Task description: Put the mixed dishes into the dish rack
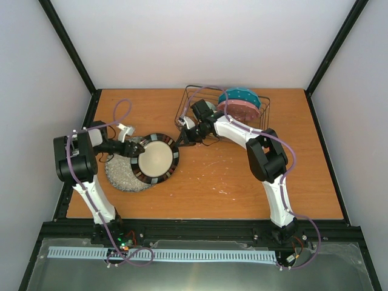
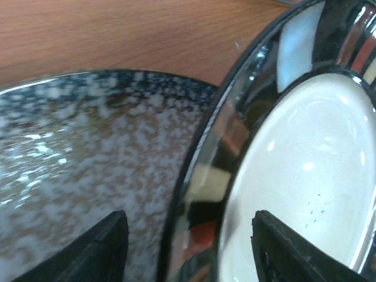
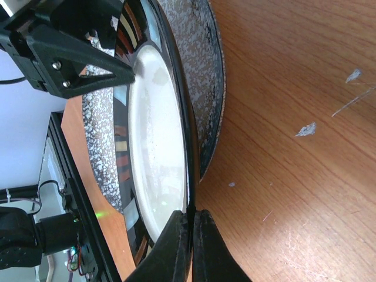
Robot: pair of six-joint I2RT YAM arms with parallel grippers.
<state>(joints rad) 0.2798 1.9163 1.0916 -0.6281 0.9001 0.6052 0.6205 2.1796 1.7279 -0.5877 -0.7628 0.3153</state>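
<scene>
Our right gripper [image 1: 179,140] pinches the dark-rimmed cream plate [image 1: 156,159] at centre frame. Our left gripper [image 1: 137,147] straddles its left rim, jaws apart.

the dark-rimmed cream plate [image 1: 156,159] is leaning steeply over the grey speckled plate [image 1: 121,177], and together they are blocking the left side of the table [image 1: 242,182]. the left hand [image 1: 137,149] is straddling the cream plate's rim, its fingers standing apart with a gap on each side. the right hand [image 1: 180,139], fingers pressed together, is touching the opposite rim, and its arm is lying over the near left side of the dish rack [image 1: 189,91]. the teal plate [image 1: 241,96] and pink plate [image 1: 239,110] are filling the rack's right part, while its left part is standing open. bare wood is stretching to the right of the plates, toward the near edge.
</scene>
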